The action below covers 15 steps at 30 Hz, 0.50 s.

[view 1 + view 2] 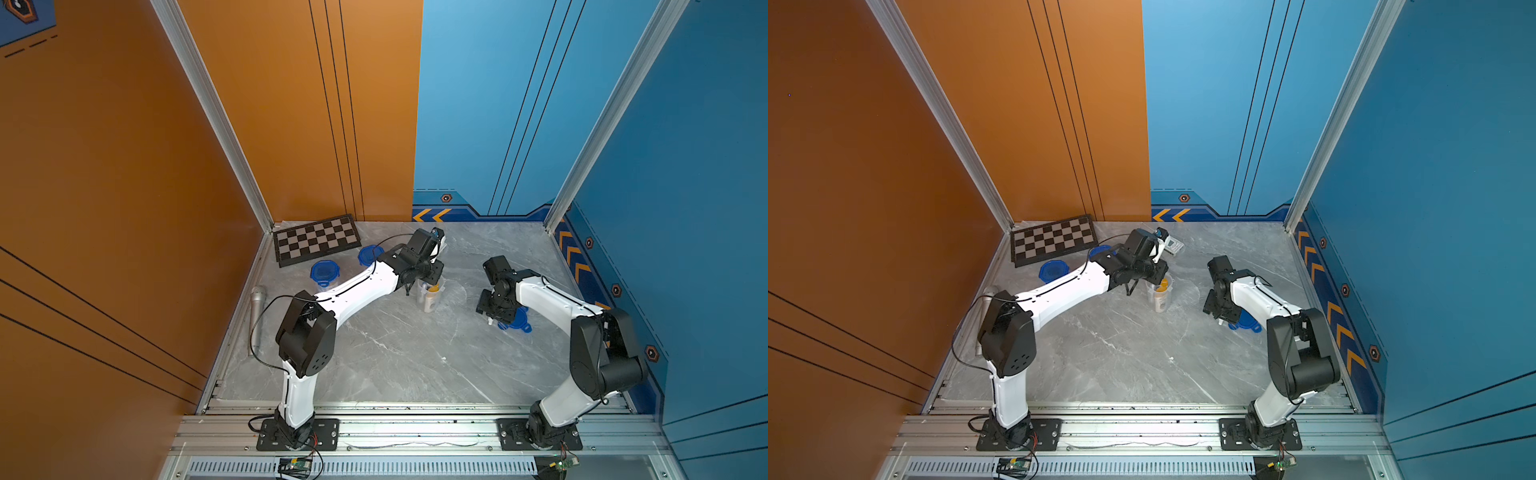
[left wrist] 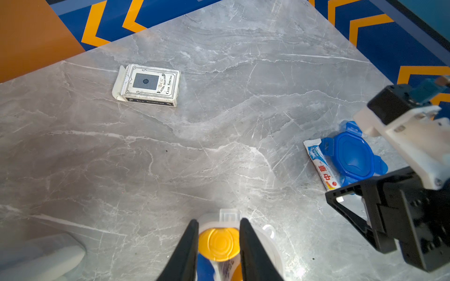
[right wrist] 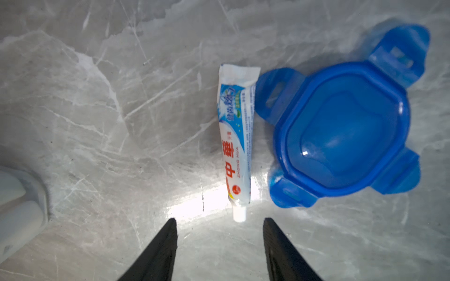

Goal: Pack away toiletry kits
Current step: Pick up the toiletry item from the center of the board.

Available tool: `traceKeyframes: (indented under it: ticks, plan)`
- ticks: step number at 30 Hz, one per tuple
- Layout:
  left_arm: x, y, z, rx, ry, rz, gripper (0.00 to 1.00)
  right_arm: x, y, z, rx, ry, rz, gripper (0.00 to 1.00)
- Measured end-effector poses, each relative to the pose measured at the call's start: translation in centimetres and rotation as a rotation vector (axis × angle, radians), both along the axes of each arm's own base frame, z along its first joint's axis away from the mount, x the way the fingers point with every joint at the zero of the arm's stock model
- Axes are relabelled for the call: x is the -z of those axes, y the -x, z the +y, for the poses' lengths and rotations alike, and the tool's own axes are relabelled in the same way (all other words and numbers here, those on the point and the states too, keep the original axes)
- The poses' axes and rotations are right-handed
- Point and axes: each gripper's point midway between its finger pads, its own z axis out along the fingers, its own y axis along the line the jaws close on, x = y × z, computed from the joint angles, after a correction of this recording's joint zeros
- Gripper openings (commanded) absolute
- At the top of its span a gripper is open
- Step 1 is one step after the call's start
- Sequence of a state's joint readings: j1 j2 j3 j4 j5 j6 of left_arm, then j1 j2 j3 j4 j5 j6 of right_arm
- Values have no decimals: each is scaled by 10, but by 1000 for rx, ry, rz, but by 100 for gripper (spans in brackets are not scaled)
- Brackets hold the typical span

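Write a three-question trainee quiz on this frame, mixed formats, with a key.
1. True or false: the toothpaste tube lies inside a cup.
2. Which shows between the left gripper's fingers in its wrist view? A gold bottle cap; B playing-card box; C blue lid.
3. Fill in: the right gripper's jaws are ____ and hold nothing.
Key: 1 false; 2 A; 3 open.

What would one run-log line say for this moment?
left fingers: flanking gold-capped bottle in clear cup | right fingers: open, near toothpaste tube | blue lid: beside tube
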<state>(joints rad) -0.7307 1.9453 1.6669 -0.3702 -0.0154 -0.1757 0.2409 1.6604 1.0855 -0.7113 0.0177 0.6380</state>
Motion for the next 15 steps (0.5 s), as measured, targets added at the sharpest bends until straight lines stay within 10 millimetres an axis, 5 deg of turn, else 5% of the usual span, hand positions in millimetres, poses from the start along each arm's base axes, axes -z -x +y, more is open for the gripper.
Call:
traceKeyframes:
  ticks: [11,15]
  plan:
    - [15,9,4,4,-24,28,35,28,-10,-4,-48,50,73,50]
    - [1,13,8,1,-6,19,36,33,-17,-4,-58,59,78,42]
